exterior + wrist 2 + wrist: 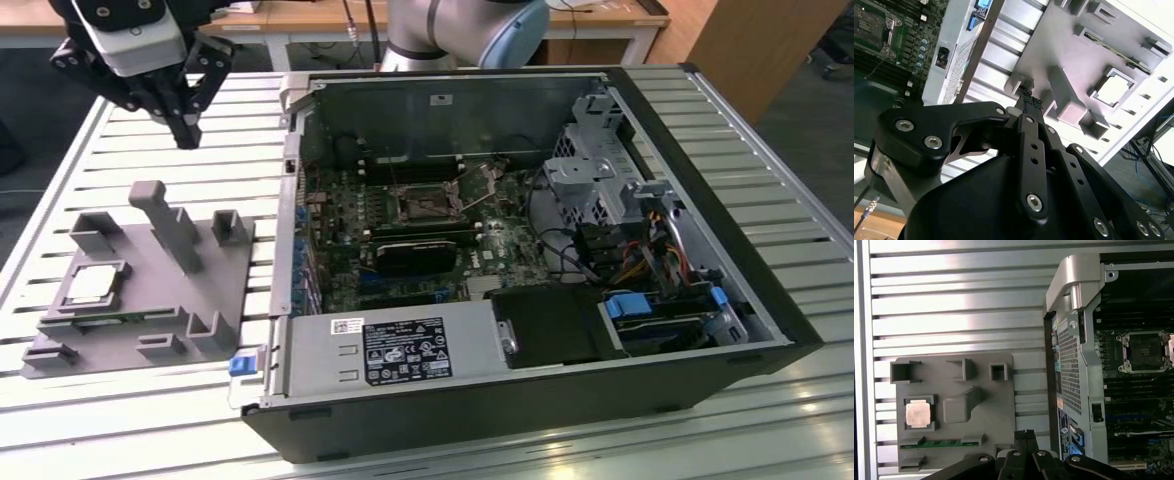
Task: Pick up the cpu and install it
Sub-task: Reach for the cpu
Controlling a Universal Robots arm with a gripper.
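While the one cpu (91, 285) (919, 414) (1114, 90) lies flat, silver face up, in a square pocket of the tray (160, 300) (999, 410) (1054, 45), nothing touches it. That single grey tray rests on the slatted metal surface (120, 420) (954, 305) just outside the case (534, 425), on the exterior view's left of it. The cpu's pocket is on the side of the tray farthest from the case. One green strip of board (936, 443) sits in a slot of the tray next to the cpu's pocket. One tall post (167, 225) stands up from the tray on the side nearer the case.

The one case lies open side up, its board exposed. Inside it there is one socket (427, 205) (1145, 351) (869, 25), a dark square within a metal frame. It is well apart from the cpu, with the case's wall between them.

The one arm (454, 30) holds its two jaws in the air outside the case, off the case's far corner on the exterior view's left. They are above the surface and clear of the tray. In both wrist views their tips meet, pressed together and holding nothing.
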